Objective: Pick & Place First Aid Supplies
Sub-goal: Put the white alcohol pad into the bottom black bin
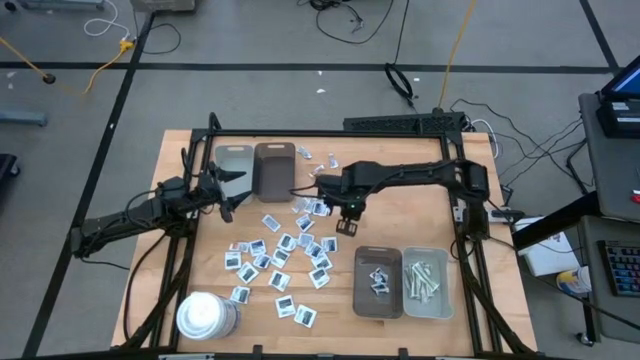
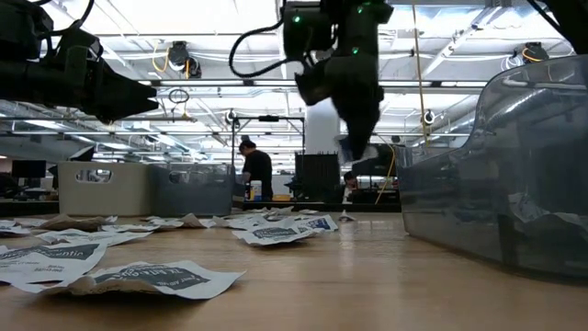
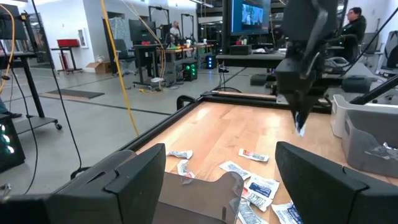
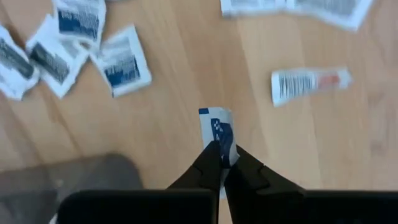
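In the high view, the right gripper [image 1: 347,207] is seen over the table's [image 1: 420,215] middle, above the far edge of the scattered white packets [image 1: 280,255], while the left gripper [image 1: 228,190] is held beside the brown tray [image 1: 274,170] at the far side. In the low view, the right gripper [image 2: 356,138] is raised clear of the wood with a small packet [image 2: 355,150] pinched at its tip. In the left wrist view, the left fingers [image 3: 127,174] are spread wide with nothing between them. In the right wrist view, the right fingers [image 4: 210,163] are closed together on a blue-printed packet [image 4: 219,129].
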`<state>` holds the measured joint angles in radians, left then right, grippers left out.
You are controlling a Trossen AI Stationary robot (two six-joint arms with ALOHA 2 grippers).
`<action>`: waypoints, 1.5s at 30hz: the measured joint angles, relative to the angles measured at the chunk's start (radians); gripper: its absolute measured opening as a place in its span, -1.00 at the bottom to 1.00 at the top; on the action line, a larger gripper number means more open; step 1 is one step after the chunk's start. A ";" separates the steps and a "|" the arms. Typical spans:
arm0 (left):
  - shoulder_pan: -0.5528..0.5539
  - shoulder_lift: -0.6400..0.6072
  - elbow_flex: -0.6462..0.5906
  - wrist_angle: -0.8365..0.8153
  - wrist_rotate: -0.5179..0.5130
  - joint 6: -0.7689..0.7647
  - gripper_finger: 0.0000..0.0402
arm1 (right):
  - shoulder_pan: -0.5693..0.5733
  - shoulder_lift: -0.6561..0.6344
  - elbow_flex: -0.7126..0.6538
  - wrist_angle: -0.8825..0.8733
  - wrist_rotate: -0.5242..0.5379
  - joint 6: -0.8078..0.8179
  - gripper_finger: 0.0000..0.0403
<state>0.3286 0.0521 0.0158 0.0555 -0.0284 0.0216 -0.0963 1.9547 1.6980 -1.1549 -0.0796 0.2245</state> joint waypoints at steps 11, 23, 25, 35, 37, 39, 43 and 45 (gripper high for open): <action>0.000 0.000 0.000 0.000 0.000 0.000 0.52 | 0.018 -0.073 0.000 -0.052 0.003 0.112 -0.99; 0.000 0.000 0.000 0.000 0.000 0.000 0.52 | 0.251 -0.091 -0.003 -0.076 0.027 0.234 -0.99; 0.000 0.000 0.000 0.000 0.000 0.000 0.52 | 0.295 -0.090 -0.003 -0.081 0.028 0.259 -0.99; 0.000 0.000 0.000 0.000 0.000 0.000 0.52 | 0.491 -0.099 -0.004 -0.096 0.028 0.379 -0.99; 0.000 0.000 0.000 0.000 0.000 0.000 0.52 | 0.517 -0.100 -0.004 -0.097 0.027 0.398 -0.99; 0.000 0.000 0.000 0.000 0.000 0.000 0.52 | 0.534 -0.100 -0.004 -0.097 0.027 0.404 -0.99; 0.000 0.000 0.000 0.000 0.000 0.000 0.52 | 0.550 -0.100 -0.005 -0.094 0.048 0.395 -0.99; 0.000 0.000 0.000 0.000 0.000 0.000 0.52 | 0.557 -0.100 -0.026 -0.069 0.072 0.383 -0.99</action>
<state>0.3283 0.0521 0.0158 0.0555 -0.0282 0.0216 0.4606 1.8545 1.6720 -1.2238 -0.0079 0.6074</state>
